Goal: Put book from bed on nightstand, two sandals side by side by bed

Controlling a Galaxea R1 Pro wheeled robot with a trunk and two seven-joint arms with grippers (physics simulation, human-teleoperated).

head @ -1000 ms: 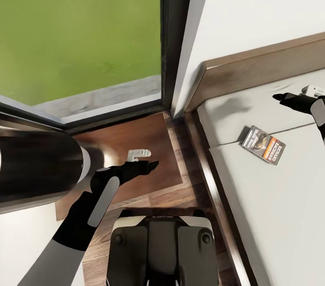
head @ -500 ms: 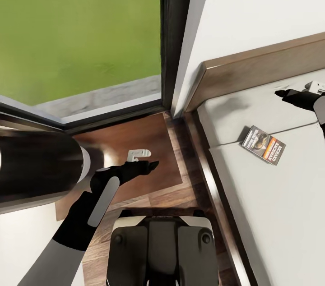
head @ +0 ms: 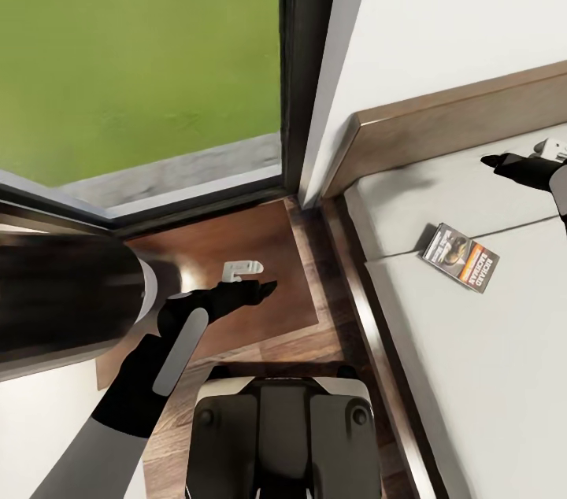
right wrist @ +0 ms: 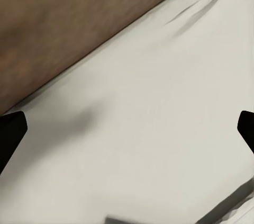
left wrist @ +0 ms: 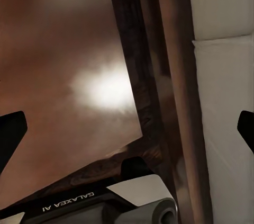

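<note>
Overhead, right gripper (head: 490, 161) splayed above bed (head: 472, 373), beyond book (head: 459, 257); left gripper (head: 266, 288) likewise splayed, but above nightstand.

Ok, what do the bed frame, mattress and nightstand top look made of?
Bed frame: brown wood, matte, faint grain. Mattress: pale grey-white fabric, seemingly soft, given its creases and seam. Nightstand: reddish-brown wood, smooth and semi-glossy, with a bright glare patch.

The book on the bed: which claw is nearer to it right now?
Right. The right claw hovers over the mattress just beyond the book, toward the headboard; the left claw is off the bed, over the nightstand.
</note>
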